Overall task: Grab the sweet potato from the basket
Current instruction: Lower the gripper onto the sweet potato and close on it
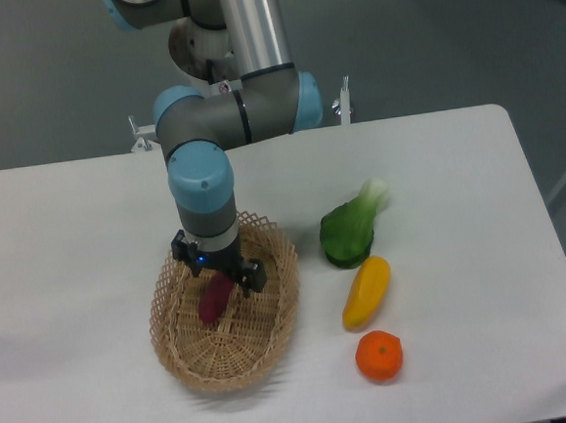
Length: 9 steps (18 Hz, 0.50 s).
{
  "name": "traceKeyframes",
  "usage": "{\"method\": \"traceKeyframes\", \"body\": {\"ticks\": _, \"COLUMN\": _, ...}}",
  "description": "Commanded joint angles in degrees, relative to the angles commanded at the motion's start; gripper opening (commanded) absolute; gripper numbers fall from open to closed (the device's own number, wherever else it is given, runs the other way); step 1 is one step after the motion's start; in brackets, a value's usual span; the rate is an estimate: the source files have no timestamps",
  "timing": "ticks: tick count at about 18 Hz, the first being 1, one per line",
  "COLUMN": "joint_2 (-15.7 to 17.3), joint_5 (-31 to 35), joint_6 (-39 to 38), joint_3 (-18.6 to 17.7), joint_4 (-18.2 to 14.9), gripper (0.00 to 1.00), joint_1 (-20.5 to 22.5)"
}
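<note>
The magenta-purple sweet potato (214, 299) lies inside the oval wicker basket (191, 344) at the table's front left. My gripper (218, 273) hangs straight down over the potato's upper end and hides that end. Its dark body blocks the fingertips, so I cannot see whether the fingers are open or shut, or whether they touch the potato.
A green leafy vegetable (351, 228) lies to the right of the basket. In front of it are a yellow pepper (366, 291) and a round orange (379, 355). The arm's base post (213, 41) stands behind the table's back edge.
</note>
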Motion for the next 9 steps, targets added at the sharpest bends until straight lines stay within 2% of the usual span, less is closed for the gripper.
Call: {"method": "traceKeyframes", "body": {"ticks": 9, "joint_2": -0.6, "joint_5": 0.0, "joint_6": -1.9, "joint_3": -0.4, "joint_4": 0.9, "gripper": 1.00, "joint_1": -1.2}}
